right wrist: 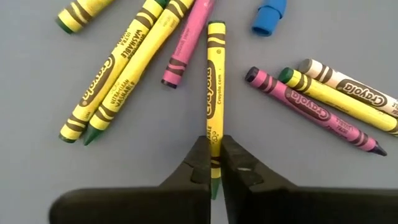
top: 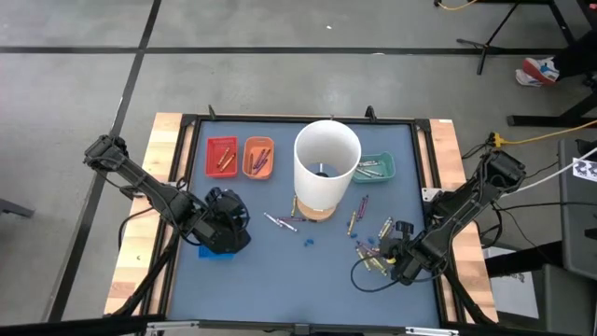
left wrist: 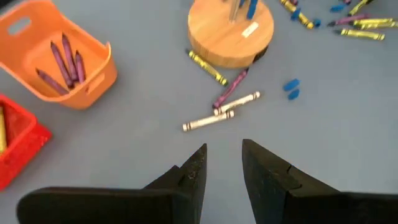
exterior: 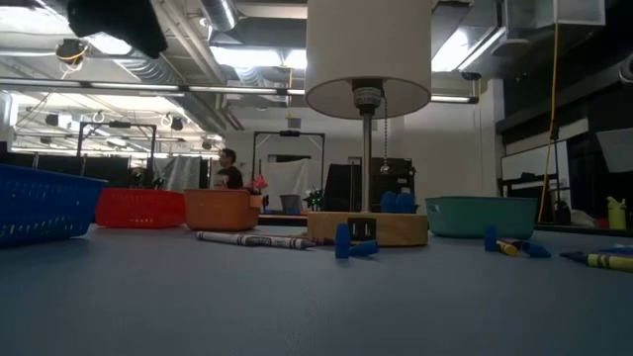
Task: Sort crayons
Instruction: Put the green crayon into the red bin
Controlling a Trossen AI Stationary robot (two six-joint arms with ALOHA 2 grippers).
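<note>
Yellow crayon (right wrist: 215, 93), black-banded wrapper; nipped in right pincer (right wrist: 214, 163).

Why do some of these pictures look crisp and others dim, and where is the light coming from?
Low view: bright ceiling lights behind leave the lamp shade and table dim, the foreground soft. Right wrist view: evenly lit and sharp, labels readable on the yellow crayon pinched by the right hand. High view: even light, faint shadows. Left wrist view: slightly soft.

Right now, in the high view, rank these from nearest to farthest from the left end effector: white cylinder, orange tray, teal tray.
From the left end effector:
1. Orange tray, toward the table's far edge.
2. White cylinder, centre.
3. Teal tray, beyond the cylinder, right side.
</note>
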